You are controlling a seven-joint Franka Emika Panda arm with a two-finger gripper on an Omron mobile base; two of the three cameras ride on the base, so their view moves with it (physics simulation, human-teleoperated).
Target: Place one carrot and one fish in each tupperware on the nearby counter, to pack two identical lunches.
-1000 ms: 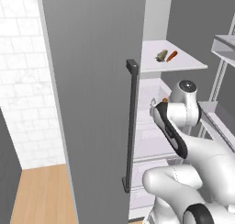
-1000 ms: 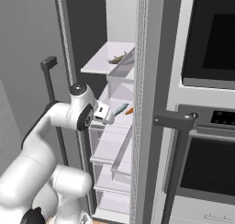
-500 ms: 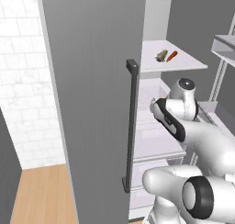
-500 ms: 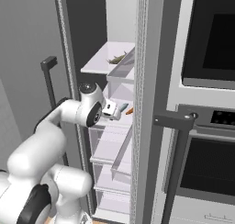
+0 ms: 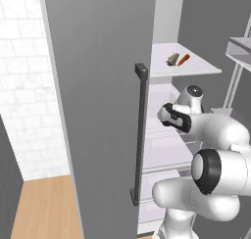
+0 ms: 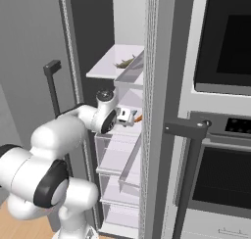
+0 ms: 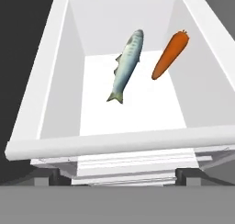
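Note:
In the hand view a silvery fish (image 7: 126, 67) and an orange carrot (image 7: 170, 54) lie side by side on the floor of a white fridge drawer (image 7: 114, 142). My gripper (image 7: 117, 177) is open just in front of the drawer's near rim, with nothing between its fingers. In the right base view the gripper (image 6: 130, 116) reaches into the open fridge, close to the carrot (image 6: 139, 118). A second fish (image 5: 172, 59) and carrot (image 5: 183, 59) rest on the upper white shelf (image 5: 196, 69). The tupperware and the counter are out of view.
The grey fridge door (image 5: 103, 110) with its dark vertical handle (image 5: 139, 135) stands open on the left. The other door's edge (image 6: 157, 110) and a built-in oven (image 6: 220, 135) are on the right. More white drawers (image 6: 120, 164) sit below.
The arm has pushed the hand deeper into the fridge, toward the drawer with the carrot and fish. The elbow has swung forward. The jaws stay open.

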